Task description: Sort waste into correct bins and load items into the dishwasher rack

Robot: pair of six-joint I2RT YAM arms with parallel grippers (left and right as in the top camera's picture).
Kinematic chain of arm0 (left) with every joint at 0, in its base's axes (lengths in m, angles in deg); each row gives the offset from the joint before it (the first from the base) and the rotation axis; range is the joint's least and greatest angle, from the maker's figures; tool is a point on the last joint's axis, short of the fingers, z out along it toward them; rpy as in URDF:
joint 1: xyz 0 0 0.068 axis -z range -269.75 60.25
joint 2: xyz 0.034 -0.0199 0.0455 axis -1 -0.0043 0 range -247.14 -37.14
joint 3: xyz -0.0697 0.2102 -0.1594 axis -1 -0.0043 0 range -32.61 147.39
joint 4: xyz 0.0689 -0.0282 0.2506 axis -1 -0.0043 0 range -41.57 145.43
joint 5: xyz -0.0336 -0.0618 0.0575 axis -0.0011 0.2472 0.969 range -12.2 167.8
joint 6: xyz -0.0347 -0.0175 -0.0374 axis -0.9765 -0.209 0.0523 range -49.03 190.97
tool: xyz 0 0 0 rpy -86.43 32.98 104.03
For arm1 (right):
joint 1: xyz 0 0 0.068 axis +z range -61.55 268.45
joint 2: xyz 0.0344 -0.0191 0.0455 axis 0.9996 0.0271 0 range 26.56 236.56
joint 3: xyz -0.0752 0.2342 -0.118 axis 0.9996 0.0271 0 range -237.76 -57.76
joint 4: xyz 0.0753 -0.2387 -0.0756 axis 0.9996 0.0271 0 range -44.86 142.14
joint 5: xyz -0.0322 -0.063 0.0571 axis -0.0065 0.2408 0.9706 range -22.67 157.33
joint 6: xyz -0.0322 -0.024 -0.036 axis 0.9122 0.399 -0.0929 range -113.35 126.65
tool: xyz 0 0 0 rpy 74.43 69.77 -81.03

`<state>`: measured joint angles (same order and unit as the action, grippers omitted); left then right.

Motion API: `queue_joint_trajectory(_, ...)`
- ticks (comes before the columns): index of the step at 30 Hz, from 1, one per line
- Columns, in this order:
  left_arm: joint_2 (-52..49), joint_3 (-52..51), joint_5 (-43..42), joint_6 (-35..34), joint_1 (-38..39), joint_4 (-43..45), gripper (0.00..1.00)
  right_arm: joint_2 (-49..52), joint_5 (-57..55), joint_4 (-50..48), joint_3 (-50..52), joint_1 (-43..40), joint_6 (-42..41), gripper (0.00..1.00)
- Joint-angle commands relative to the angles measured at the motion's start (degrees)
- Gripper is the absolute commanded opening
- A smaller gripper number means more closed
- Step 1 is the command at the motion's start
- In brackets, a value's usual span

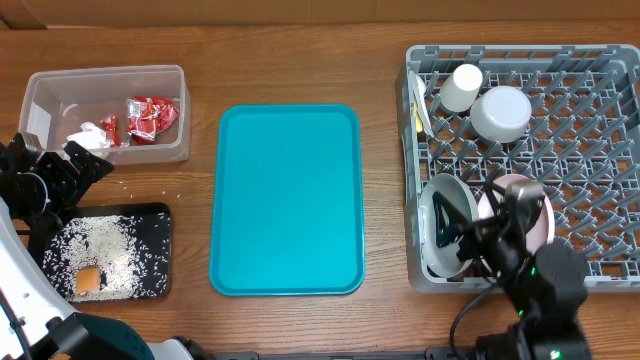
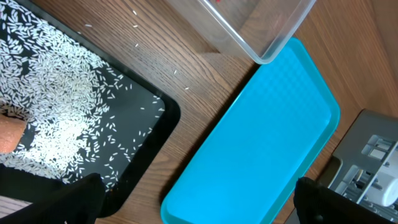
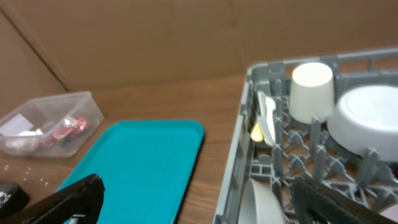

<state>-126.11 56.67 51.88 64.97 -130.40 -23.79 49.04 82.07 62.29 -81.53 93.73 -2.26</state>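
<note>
The left tool (image 2: 198, 185) is spread wide and holds nothing. Its own camera shows loose white rice grains (image 2: 176, 70) lying on the brown wooden counter (image 2: 211, 81) in front of it, between the two bins. The shallow black rectangular tray (image 1: 158, 222) lies just beside this tool. From above you can see more of the grains and a small orange food cube (image 1: 88, 280) in it. The clear rectangular plastic tub (image 1: 105, 72), past the tool, holds crinkled red wrappers (image 1: 150, 117) and a crumpled white napkin (image 1: 88, 134). A big teal plastic serving tray (image 1: 287, 200) lies between the two tools.

The right tool (image 3: 198, 183) is wide too and holds nothing. It hangs over the near corner of the big square grey plastic dishwasher rack (image 1: 520, 52). Round white and pink plates (image 1: 430, 255) stand right under it, seen well only from above. Farther from it in the rack are a white cup (image 1: 463, 87), a small white bowl (image 1: 500, 112) and white and yellow plastic cutlery (image 3: 267, 118).
</note>
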Motion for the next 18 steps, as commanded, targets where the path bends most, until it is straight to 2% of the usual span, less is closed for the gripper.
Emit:
queue_joint_trajectory(1,0.1,0.1,-0.2,-0.4,-0.2,0.0,1.0,-6.4,2.6,-5.0,7.1,-0.3,0.4,1.0)
queue_joint_trajectory(9,0.1,0.1,-0.2,-0.4,-0.2,0.0,1.0,-15.6,3.4,-12.8,18.7,-1.1,0.3,1.0)
queue_joint_trajectory(18,0.1,0.1,-0.2,-0.4,-0.2,0.0,1.0,-22.6,0.1,-15.8,23.1,-1.5,0.2,1.0)
